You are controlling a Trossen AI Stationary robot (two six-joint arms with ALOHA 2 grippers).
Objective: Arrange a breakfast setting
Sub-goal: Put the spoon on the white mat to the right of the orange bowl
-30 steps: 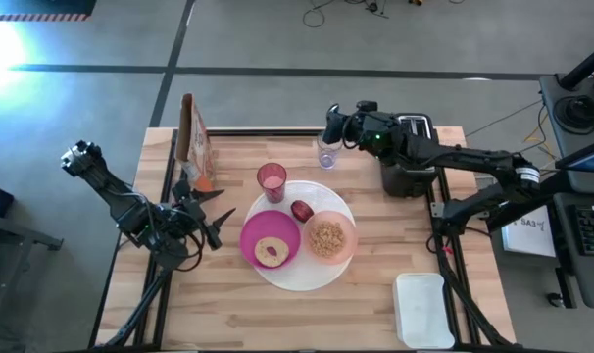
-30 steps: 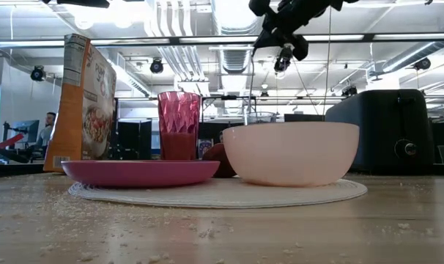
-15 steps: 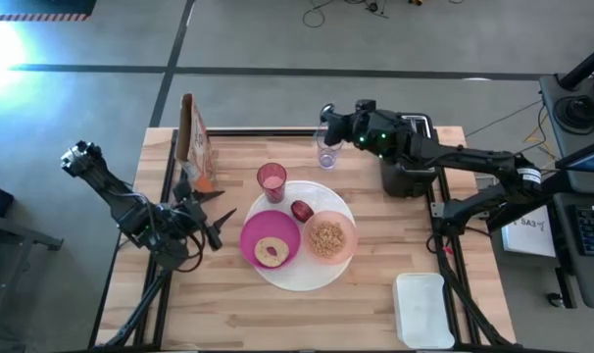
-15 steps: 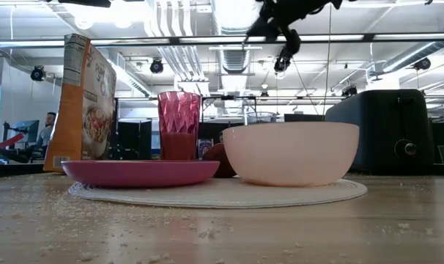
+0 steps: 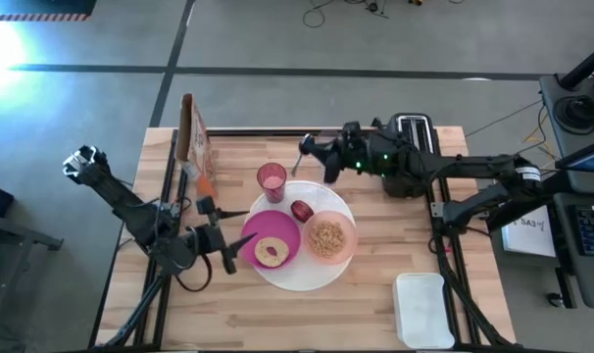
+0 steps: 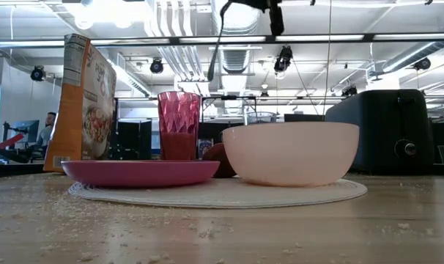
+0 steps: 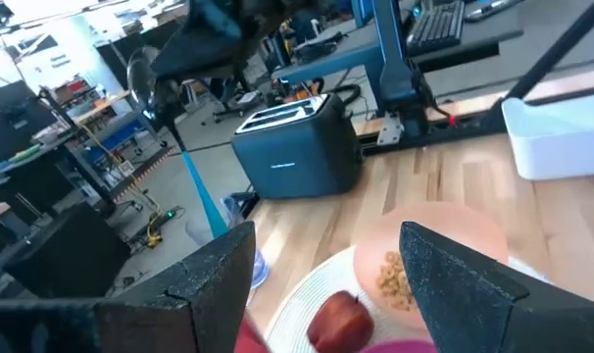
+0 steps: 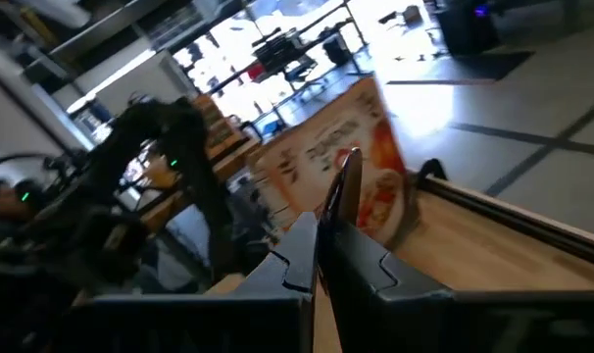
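On the table's near half, the plate carried both bowls; the left gripper moved spread and empty toward the magenta one. Farther back, above the tumbler, the right gripper pinched the spoon by its neck. Light, stiff and likely slippery, it suited that hold near the head. Only the left wrist view showed its teal handle.

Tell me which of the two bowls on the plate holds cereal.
The peach bowl, on the plate's toaster side, holds cereal; the magenta bowl beside it holds a round bread.
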